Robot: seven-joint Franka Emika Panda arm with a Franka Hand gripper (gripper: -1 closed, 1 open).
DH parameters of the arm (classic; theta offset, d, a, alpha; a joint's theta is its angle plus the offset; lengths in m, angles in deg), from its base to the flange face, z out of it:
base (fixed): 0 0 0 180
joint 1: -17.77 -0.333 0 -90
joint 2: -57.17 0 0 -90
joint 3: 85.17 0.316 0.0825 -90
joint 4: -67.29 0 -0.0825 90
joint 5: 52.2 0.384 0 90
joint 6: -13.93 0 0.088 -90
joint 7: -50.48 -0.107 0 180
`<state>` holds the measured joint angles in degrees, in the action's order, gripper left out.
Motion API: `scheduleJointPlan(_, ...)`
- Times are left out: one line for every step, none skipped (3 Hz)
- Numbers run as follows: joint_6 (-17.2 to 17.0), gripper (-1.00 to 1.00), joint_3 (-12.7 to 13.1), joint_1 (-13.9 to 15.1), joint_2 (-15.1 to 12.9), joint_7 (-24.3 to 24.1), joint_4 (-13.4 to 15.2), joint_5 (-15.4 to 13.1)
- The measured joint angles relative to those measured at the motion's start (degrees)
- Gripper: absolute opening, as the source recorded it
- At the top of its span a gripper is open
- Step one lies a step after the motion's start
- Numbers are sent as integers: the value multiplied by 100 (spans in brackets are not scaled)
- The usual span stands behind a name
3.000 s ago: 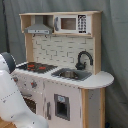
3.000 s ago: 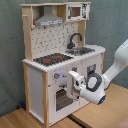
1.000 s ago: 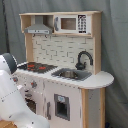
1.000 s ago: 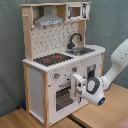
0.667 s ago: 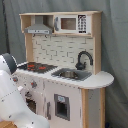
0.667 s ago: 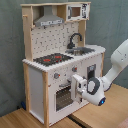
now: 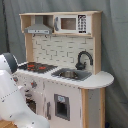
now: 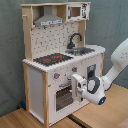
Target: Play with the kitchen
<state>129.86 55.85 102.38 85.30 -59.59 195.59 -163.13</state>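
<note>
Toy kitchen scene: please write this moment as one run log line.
arm: in front of kitchen lower front | gripper: beside oven door, contact unclear | hob: bare | sink: untouched

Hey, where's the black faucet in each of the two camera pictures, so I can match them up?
First exterior view: the black faucet stands right of centre, behind the grey sink, below the microwave.
Second exterior view: the faucet is above centre, behind the sink, right of the hob.
Shared landmark: the red-ringed hob beside the sink.
</note>
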Motion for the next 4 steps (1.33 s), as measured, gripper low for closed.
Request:
scheduleJointPlan(0, 100, 4, 0, -260, 526, 1, 163)
scheduleJointPlan(18, 100, 61, 2, -295, 705, 49, 460)
scheduleJointPlan(18, -100, 60, 4, -296, 705, 49, 471)
scheduleJointPlan(-14, -100, 69, 45, -381, 698, 35, 697)
